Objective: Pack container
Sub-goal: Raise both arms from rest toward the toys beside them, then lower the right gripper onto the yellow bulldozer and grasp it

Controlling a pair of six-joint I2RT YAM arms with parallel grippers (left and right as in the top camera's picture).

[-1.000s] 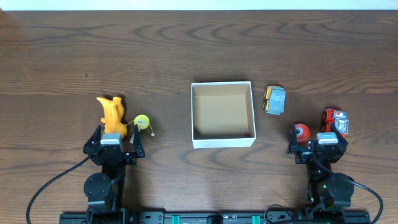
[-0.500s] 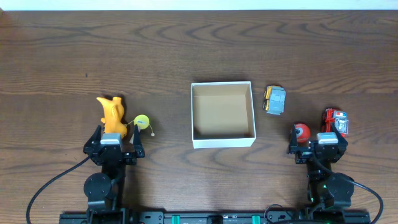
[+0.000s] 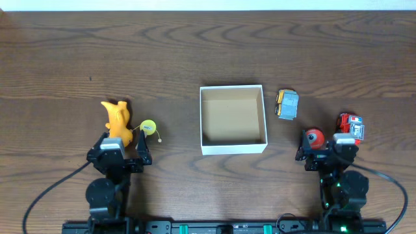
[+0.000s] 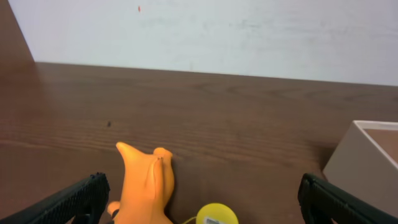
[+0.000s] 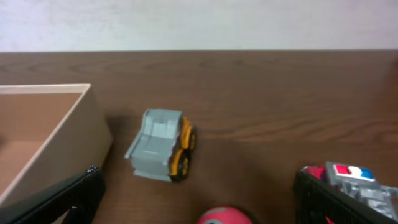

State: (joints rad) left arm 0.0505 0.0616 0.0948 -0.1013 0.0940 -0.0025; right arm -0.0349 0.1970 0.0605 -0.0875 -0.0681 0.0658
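Nothing's in the box yet, so I judge the step as first pick. Your left gripper (image 3: pixel 122 144) sits w/ jaws wide apart, holding nothing. The orange toy (image 3: pixel 116 117) stands just ahead of it, and the yellow rattle drum lies just beside the toy, toward the right finger. Take one, not both. Centre the jaws on the toy's body, come straight down, and close w/o nudging the drum, which will prob. shift.

The container (image 3: pixel 234 148) sits mid-table between the two arms, empty, opening up. It's ahead & well to the right of the left jaws, w/ only its far left corner & part of its left wall showing at the right edge of the left wrist view. Lift clear of the low wall before crossing, then release over the tan floor.

The grey truck (image 3: pixel 287 104) is just beside the box's right wall, not touching. The red ball (image 3: pixel 315 138) & red vehicle (image 3: pixel 351 127) lie close to the right gripper (image 3: pixel 329 147), whose jaws are also spread & empty. From there the container is ahead-left.
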